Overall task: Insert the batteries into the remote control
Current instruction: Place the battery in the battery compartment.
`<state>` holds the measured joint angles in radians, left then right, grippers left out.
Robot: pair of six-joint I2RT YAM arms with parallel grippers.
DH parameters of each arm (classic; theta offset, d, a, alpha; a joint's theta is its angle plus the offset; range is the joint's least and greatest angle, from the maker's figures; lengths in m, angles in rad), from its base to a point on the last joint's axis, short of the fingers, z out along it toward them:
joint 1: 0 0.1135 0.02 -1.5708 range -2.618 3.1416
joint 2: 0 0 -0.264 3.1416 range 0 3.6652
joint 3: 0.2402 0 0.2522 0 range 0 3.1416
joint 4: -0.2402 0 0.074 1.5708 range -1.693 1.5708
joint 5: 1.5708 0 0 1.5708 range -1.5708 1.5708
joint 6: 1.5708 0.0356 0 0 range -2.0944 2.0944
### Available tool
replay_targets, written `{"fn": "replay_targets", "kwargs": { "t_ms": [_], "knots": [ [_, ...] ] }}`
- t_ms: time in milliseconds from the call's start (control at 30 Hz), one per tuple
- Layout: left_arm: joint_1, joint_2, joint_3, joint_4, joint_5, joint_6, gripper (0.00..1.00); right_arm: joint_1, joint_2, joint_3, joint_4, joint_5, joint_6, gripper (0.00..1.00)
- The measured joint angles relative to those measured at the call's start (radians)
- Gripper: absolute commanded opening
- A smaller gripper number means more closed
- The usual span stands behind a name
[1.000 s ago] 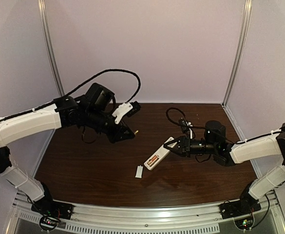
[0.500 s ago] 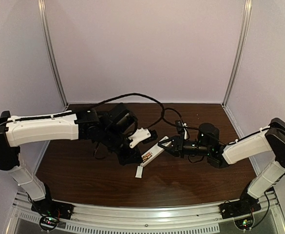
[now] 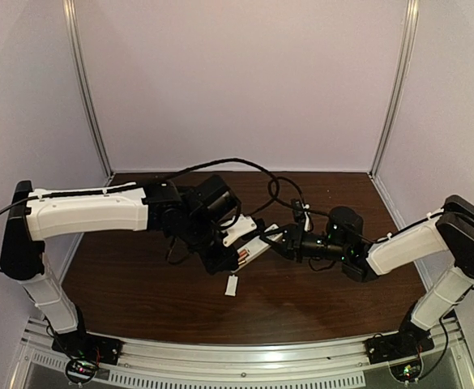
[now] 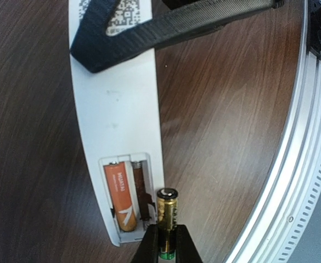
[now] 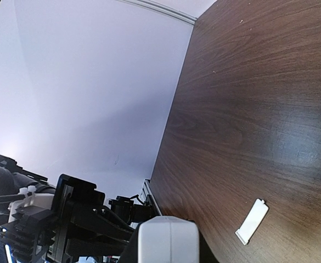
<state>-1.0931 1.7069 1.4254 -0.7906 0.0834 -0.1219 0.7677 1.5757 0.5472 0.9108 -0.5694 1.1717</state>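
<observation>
The remote control [image 4: 116, 109] is back side up with its battery bay open. One orange battery [image 4: 120, 194] lies in the bay's left slot; the right slot [image 4: 140, 189] shows only a spring and contact. My left gripper [image 4: 167, 236] is shut on the second, gold battery [image 4: 167, 208], held just off the bay's right edge. My right gripper [image 5: 167, 241] is shut on the remote's other end [image 5: 167, 235]; one of its black fingers [image 4: 165, 27] crosses the remote. In the top view both grippers, left [image 3: 235, 258] and right [image 3: 281, 241], meet at the remote [image 3: 257, 245].
The small loose white cover plate [image 3: 231, 285] lies on the brown table just in front of the remote; it also shows in the right wrist view [image 5: 252, 221]. The metal rail [image 4: 292, 164] of the table's near edge runs close by. Cables loop behind the grippers.
My left arm has swung from the back left down to the remote, bringing the gold battery to the bay. My right gripper has shifted the remote slightly left.
</observation>
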Motion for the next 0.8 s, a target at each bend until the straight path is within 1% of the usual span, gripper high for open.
{"fn": "replay_targets", "kwargs": {
  "t_ms": [267, 533, 800],
  "knots": [
    [0.000, 0.018, 0.011, -0.018, -0.062, -0.009, 0.00, 0.002, 0.018, -0.010, 0.030, 0.007, 0.022, 0.00],
    [0.000, 0.041, 0.032, -0.042, -0.073, -0.012, 0.00, 0.004, 0.029, -0.011, 0.040, 0.013, 0.034, 0.00],
    [0.000, 0.065, 0.050, -0.064, -0.077, -0.012, 0.05, 0.014, 0.065, -0.011, 0.068, 0.020, 0.055, 0.00]
  ]
}}
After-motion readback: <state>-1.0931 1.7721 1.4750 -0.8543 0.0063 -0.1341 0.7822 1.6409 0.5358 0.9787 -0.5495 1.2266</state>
